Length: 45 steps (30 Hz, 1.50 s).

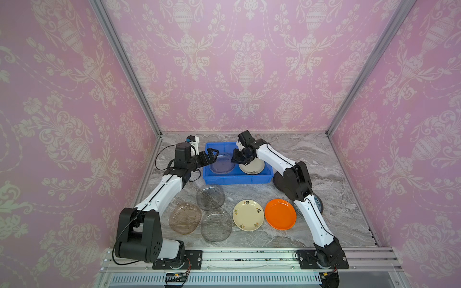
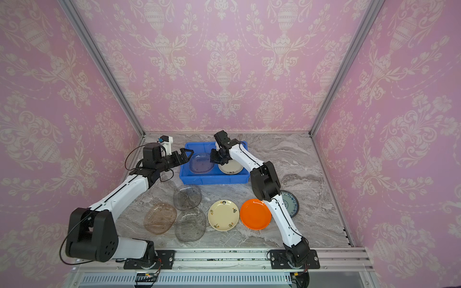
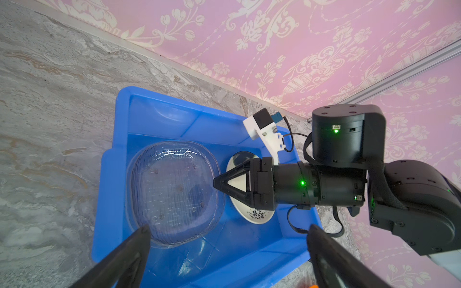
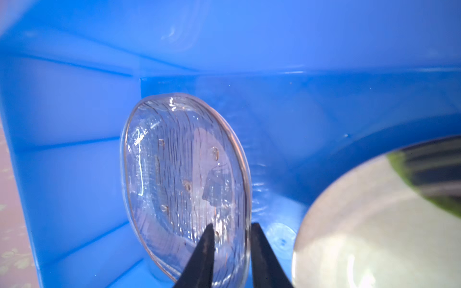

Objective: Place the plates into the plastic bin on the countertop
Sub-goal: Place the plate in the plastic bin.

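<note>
Marble countertop [image 1: 324, 154], left tool [image 1: 214, 156] wide, right tool [image 4: 233, 225] narrowly parted astride clear plate [image 4: 174, 174]

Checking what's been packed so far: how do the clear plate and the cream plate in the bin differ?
The clear plate is see-through and squarish with rounded corners; the cream plate is opaque and round, with a dark motif. The clear plate lies to the left; the cream plate to the right, partly hidden by the right gripper. Both lie inside the blue bin, side by side.
</note>
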Motion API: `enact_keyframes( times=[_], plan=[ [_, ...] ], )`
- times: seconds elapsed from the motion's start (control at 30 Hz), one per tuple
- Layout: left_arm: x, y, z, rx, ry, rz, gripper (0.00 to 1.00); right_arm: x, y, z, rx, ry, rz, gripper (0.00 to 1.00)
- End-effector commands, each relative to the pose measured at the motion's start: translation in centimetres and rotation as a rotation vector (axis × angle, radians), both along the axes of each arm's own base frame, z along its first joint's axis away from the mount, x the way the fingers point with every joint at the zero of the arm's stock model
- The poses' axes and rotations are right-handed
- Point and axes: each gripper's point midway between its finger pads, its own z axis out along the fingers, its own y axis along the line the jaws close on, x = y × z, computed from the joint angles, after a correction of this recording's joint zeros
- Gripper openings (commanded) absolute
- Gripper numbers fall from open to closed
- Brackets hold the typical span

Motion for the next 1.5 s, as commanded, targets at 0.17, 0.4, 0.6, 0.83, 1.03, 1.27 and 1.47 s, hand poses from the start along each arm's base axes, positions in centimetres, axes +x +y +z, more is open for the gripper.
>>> enact_keyframes(
  times=[0.17, 0.4, 0.6, 0.83, 1.03, 1.27, 1.47],
  plan=[
    [0.3, 0.2, -0.3, 0.022, 0.005, -0.009, 0.99, -0.7, 0.5, 0.2, -0.03, -0.008, 0.016, 0.28],
    [0.4, 0.2, -1.0, 0.022, 0.025, -0.01, 0.99, -1.2, 0.4, -0.8, -0.047, 0.011, 0.017, 0.26],
    [0.6, 0.5, -1.2, 0.033, 0.033, 0.007, 0.99, -1.2, -0.1, 0.3, -0.067, -0.005, 0.012, 0.45],
    [0.8, 1.5, -0.4, 0.064, 0.014, 0.065, 0.99, -0.6, -1.6, 7.8, -0.075, -0.16, 0.038, 0.55],
    [1.8, 1.4, 1.0, -0.002, -0.066, 0.105, 0.99, -1.3, -4.6, 17.8, -0.043, -0.339, 0.049, 0.54],
    [2.3, -0.1, 3.5, -0.054, -0.153, 0.103, 0.99, -4.5, -13.8, 22.5, 0.003, -0.424, -0.017, 0.54],
    [0.7, -3.9, 3.3, -0.031, -0.117, -0.086, 0.99, -9.1, -22.6, 18.5, -0.033, -0.384, -0.22, 0.52]
  ],
)
